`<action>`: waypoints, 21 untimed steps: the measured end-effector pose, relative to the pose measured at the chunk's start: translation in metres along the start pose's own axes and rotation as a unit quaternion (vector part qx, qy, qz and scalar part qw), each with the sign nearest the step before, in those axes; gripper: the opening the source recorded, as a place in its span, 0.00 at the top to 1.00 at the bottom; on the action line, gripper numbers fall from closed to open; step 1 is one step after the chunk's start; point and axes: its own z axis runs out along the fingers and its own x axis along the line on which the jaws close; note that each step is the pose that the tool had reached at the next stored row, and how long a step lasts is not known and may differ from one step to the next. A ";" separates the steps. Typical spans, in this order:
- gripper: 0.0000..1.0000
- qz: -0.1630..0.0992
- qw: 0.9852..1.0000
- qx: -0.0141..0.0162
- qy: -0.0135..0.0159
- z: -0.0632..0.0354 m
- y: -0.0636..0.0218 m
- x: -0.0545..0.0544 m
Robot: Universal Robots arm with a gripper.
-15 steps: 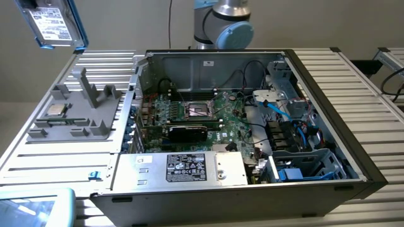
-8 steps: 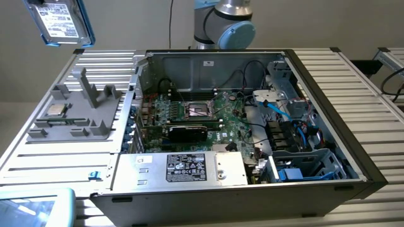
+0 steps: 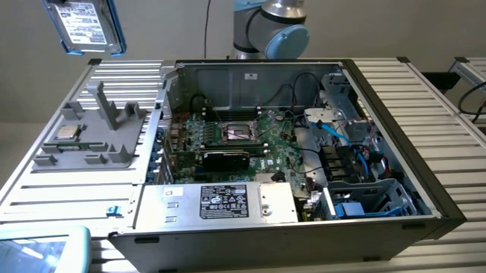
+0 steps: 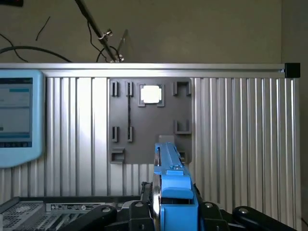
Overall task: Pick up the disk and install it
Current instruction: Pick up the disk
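Note:
The disk (image 3: 82,25), a silver-grey drive with a white label in a bright blue carrier, hangs high in the air at the exterior view's left, above the ribbed table. In the wrist view the disk (image 4: 174,187) appears edge-on, its blue carrier clamped between the black fingers (image 4: 139,211) of my gripper (image 4: 173,211), which is shut on it. Beyond the held disk lies the grey fixture (image 4: 149,120), well below it.
An open computer case (image 3: 444,193) holds the motherboard (image 3: 243,139), a silver box with a black label (image 3: 227,202) and a metal drive bay (image 3: 372,199) beside blue cables. The grey fixture (image 3: 91,136) carries a small CPU chip (image 3: 68,132). A tablet (image 3: 38,250) lies at the table's corner.

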 end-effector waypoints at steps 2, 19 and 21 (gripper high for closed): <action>0.63 0.000 1.000 0.000 0.000 -0.0020 -0.0059 0.002; 0.63 0.000 1.000 0.000 0.011 -0.0105 -0.0388 0.028; 0.63 0.000 1.000 0.000 0.013 -0.0109 -0.0410 0.032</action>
